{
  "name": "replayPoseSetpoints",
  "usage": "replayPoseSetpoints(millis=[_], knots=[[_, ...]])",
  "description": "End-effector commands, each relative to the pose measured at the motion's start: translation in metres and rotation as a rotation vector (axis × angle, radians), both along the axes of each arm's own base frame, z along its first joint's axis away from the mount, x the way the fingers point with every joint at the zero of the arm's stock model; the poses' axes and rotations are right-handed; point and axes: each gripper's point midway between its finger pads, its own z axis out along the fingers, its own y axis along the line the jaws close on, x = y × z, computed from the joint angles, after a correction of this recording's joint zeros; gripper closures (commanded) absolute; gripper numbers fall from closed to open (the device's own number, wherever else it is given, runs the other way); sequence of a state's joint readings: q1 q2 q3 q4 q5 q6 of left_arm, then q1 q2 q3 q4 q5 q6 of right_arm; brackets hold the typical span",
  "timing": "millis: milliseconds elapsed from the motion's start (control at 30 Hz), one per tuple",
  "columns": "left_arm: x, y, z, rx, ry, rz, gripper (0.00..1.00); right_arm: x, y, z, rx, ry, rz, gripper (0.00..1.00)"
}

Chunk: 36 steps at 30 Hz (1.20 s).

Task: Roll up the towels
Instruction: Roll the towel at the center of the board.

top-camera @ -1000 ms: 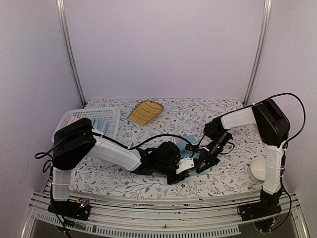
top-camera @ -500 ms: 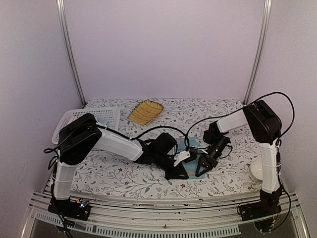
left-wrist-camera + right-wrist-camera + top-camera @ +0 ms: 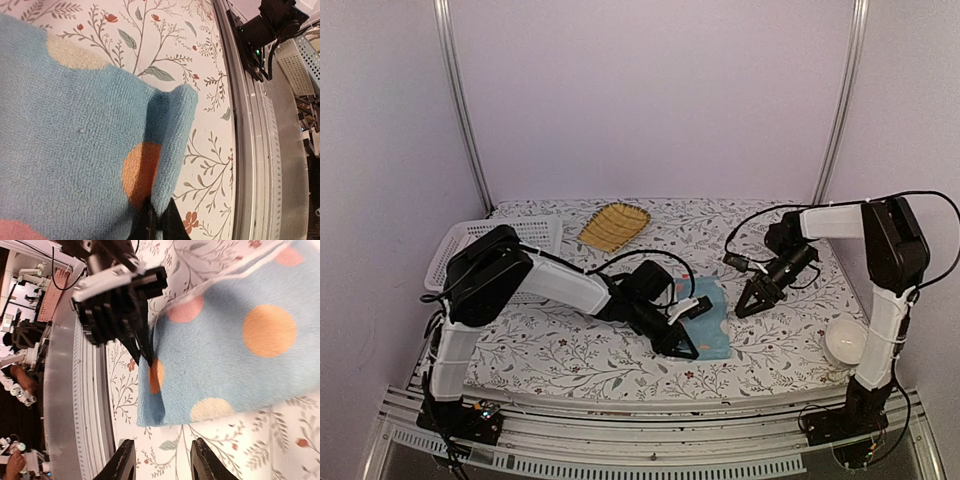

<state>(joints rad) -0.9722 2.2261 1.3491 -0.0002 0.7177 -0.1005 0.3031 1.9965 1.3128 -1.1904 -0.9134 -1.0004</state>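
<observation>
Right gripper point(image 3: 746, 304) has backed off, jaws apart; left gripper point(image 3: 157, 223) clamps a fold of the dotted blue towel point(image 3: 75, 150).

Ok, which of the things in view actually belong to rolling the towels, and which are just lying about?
Part of the job:
- dotted blue towel
- left gripper, pinching a fold near the towel's corner
- right gripper, open beside it
- white basket

Lying about:
- yellow tray
- white bowl

Floral table point(image 3: 770, 225), towel point(image 3: 717, 325), yellow tray point(image 3: 614, 226), basket point(image 3: 535, 235), bowl point(image 3: 844, 342)
</observation>
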Motion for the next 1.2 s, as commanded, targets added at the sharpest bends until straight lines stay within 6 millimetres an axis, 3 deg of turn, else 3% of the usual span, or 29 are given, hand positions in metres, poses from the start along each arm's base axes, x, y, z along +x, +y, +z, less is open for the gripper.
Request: replayPoseSetpoints(millis=[0, 67, 133, 333, 467, 867, 1067, 1167], knots=[[-0.002, 0.023, -0.043, 0.181, 0.228, 0.081, 1.00, 0.006, -0.003, 0.052, 0.075, -0.214, -0.025, 0.63], [-0.004, 0.022, -0.042, 0.183, 0.306, 0.093, 1.00, 0.007, 0.002, 0.053, 0.070, -0.368, -0.022, 0.72], [-0.006, 0.021, -0.039, 0.186, 0.375, 0.101, 1.00, -0.001, 0.001, 0.038, -0.003, -0.489, -0.013, 0.75], [0.000, 0.018, -0.036, 0.267, 0.490, 0.194, 1.00, -0.042, 0.020, 0.004, -0.098, -0.661, 0.186, 0.73], [0.000, 0.017, -0.035, 0.302, 0.580, 0.242, 1.00, -0.052, 0.035, -0.008, -0.136, -0.739, 0.254, 0.70], [0.006, 0.012, -0.028, 0.309, 0.624, 0.271, 1.00, -0.056, 0.063, -0.047, -0.260, -0.877, 0.324, 0.66], [0.005, 0.013, -0.029, 0.311, 0.619, 0.267, 1.00, -0.050, 0.055, -0.069, -0.359, -0.904, 0.327, 0.65], [0.005, 0.014, -0.030, 0.313, 0.616, 0.265, 1.00, -0.047, 0.053, -0.071, -0.380, -0.917, 0.317, 0.65]])
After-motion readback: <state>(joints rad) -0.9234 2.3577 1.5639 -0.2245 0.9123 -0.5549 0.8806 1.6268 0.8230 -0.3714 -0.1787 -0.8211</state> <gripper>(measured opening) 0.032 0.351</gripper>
